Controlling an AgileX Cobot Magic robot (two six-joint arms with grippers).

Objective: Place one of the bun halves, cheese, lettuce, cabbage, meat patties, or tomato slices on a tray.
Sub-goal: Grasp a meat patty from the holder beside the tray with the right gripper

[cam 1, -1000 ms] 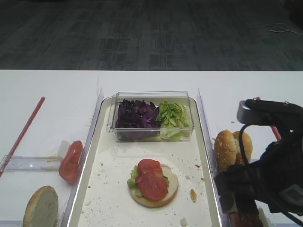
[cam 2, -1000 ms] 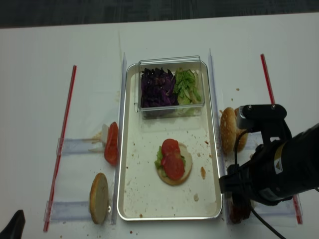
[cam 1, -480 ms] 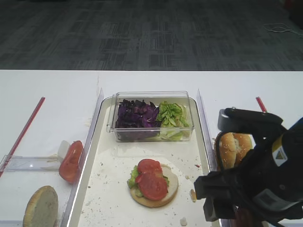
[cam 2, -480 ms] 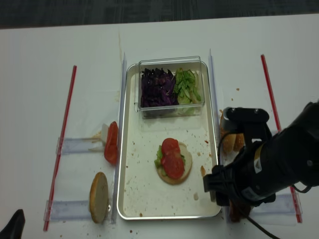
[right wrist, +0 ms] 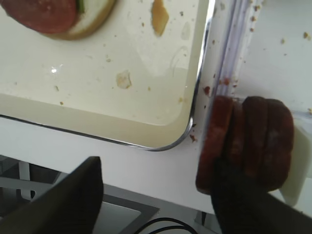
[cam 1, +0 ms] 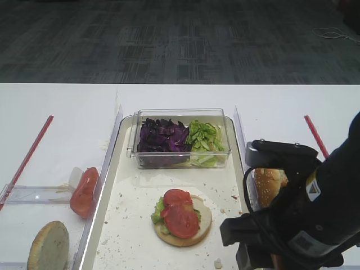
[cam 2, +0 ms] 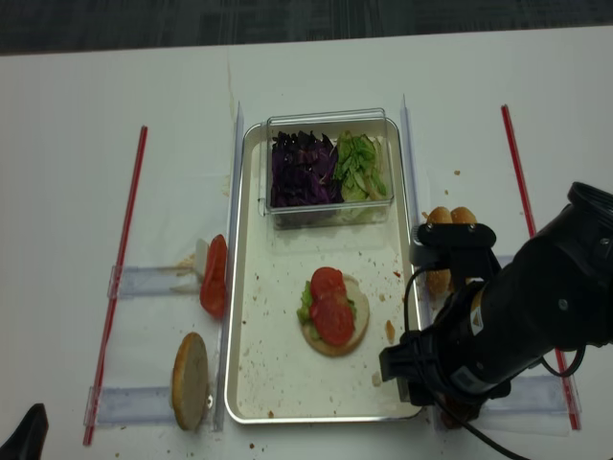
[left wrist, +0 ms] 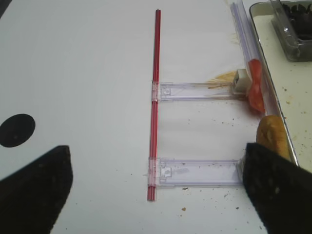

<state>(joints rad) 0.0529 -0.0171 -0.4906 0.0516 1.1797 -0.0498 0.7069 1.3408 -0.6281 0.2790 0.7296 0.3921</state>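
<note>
Four meat patties (right wrist: pixel 251 146) stand on edge just off the tray's (cam 2: pixel 251 383) near right corner, on the table (cam 2: pixel 77 192). Only the right wrist view shows them; overhead the arm hides that spot. Right claw (right wrist: pixel 156 195) is spread wide, one finger against the patties, not clamped yet. On the tray: a bun half (cam 2: pixel 335 326) with lettuce and tomato slices (cam 2: pixel 330 309). Farther back, a clear box (cam 2: pixel 329 165) holds cabbage (cam 2: pixel 302 168) and more lettuce (cam 2: pixel 362 165). Left claw (left wrist: pixel 156 195) gapes, holding nothing.
</note>
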